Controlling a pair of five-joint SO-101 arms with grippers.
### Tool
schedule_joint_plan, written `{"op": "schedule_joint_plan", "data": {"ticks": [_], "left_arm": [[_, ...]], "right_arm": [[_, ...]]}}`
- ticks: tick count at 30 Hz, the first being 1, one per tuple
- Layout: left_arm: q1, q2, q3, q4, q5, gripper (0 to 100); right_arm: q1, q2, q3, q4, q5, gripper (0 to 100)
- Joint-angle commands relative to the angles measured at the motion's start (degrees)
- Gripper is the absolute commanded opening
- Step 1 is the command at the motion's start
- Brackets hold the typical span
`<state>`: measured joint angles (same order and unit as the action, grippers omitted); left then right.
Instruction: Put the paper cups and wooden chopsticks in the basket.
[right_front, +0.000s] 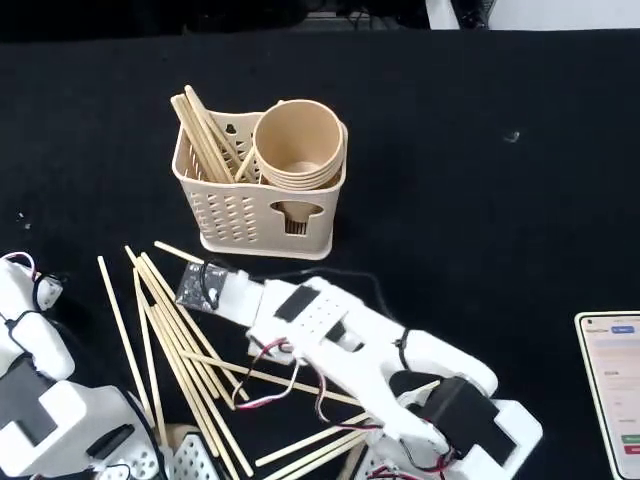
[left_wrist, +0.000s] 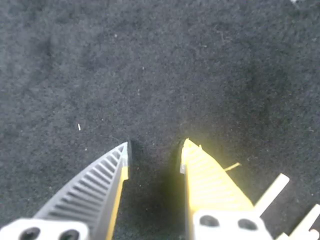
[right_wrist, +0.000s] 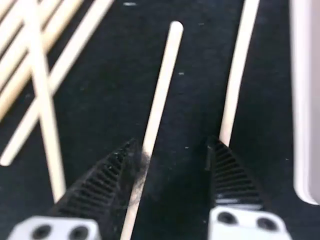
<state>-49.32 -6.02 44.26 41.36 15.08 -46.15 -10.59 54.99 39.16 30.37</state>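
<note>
Stacked tan paper cups (right_front: 298, 140) and a few pale wooden chopsticks (right_front: 205, 135) stand in the cream perforated basket (right_front: 255, 215), while many loose chopsticks (right_front: 180, 340) lie on the black counter (right_front: 480, 200), the right gripper (right_wrist: 172, 145) with jaws wide over one and the left gripper (left_wrist: 155, 145) parted, empty

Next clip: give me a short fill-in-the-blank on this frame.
The stacked paper cups sit inside the ____.
The right hand is ____ above a loose wooden chopstick.
The left hand hovers over bare ____ cloth.
Missing: basket; open; black.
</note>
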Motion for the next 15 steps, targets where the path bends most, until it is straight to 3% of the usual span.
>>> {"op": "schedule_joint_plan", "data": {"ticks": [1,5,15], "left_arm": [[1.8,-1.3,0.2,-0.4,0.2,18],[1.8,-1.4,0.2,-0.4,0.2,18],[1.8,-1.4,0.2,-0.4,0.2,18]], "right_arm": [[1.9,0.5,-2.3,-0.5,2.7,18.1],[1.9,0.3,-2.2,-0.4,3.9,0.6],[3.9,-9.1,-1.8,10.7,4.1,1.0]]}}
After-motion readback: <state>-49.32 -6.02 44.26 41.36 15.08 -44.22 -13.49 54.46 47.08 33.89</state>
